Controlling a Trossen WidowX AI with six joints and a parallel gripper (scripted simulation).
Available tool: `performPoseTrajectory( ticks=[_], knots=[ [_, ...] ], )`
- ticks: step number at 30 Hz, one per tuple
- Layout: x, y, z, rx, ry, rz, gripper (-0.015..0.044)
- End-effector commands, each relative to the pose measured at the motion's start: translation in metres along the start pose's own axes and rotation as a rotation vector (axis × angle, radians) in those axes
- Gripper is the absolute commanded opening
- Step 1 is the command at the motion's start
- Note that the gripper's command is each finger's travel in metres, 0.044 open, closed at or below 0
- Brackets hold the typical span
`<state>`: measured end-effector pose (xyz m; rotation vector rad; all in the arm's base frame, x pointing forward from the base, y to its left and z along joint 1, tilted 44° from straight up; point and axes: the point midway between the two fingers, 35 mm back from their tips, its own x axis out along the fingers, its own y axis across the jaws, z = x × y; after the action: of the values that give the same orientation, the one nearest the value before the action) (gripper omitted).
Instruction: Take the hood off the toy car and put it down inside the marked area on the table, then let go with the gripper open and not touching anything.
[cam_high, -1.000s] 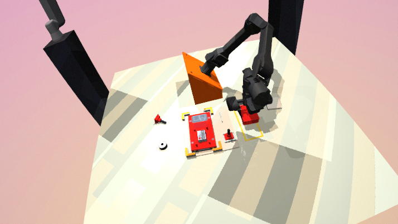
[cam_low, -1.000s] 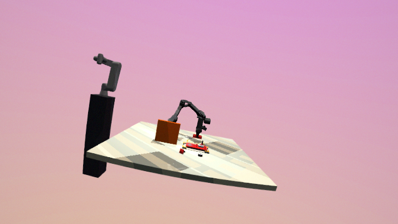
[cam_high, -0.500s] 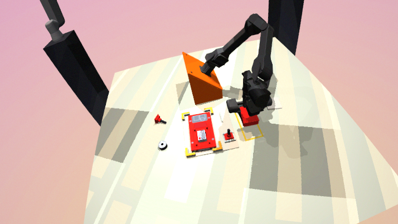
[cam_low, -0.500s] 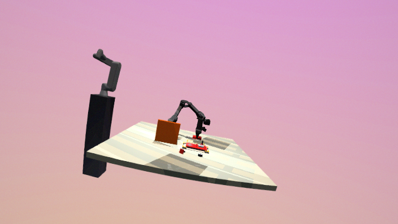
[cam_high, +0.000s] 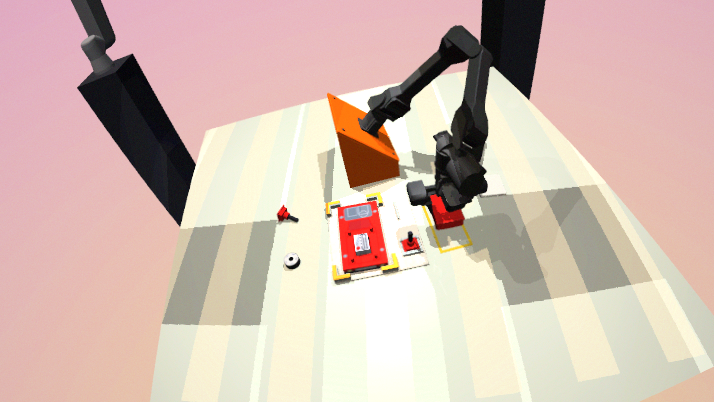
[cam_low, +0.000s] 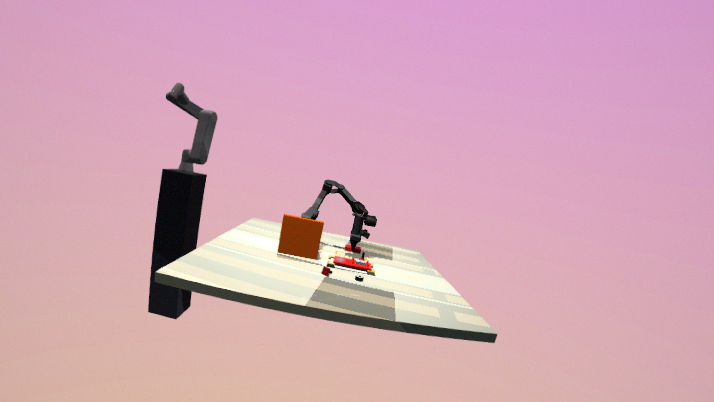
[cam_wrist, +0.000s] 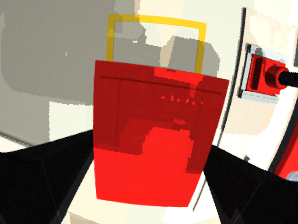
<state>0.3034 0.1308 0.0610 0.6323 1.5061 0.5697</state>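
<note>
The hood (cam_high: 448, 221) (cam_low: 348, 248) (cam_wrist: 150, 120) is between the fingers of the gripper (cam_high: 446, 204) (cam_low: 353, 247) (cam_wrist: 150, 141), clamped at its sides. It overlaps one end of the yellow outline (cam_high: 456, 248) (cam_wrist: 155, 19); whether it touches the table (cam_high: 395, 350) (cam_low: 425, 305) (cam_wrist: 70, 117) I cannot tell. The car (cam_high: 372, 220) (cam_low: 345, 262) (cam_wrist: 291, 165), its hood off, lies between yellow corner pieces (cam_high: 341, 275). A red part (cam_high: 410, 243) (cam_low: 363, 257) (cam_wrist: 275, 75) with a black stem stands between car and outline. Toward the table's left edge in the top view lie another red part (cam_high: 283, 214) (cam_low: 326, 271) and a wheel (cam_high: 292, 260) (cam_low: 359, 278). The orange block (cam_high: 370, 167) (cam_low: 300, 237) stands near the top edge; a black post (cam_high: 145, 140) (cam_low: 177, 240) rises beyond the upper left corner.
</note>
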Motion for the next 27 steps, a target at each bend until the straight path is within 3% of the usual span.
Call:
performPoseTrajectory(
  ticks=[1,27],
  knots=[
    [0.003,0.000,-0.001,0.005,0.003,0.006,0.0000],
    [0.017,0.001,-0.002,0.005,0.004,0.007,0.0000]
  ],
)
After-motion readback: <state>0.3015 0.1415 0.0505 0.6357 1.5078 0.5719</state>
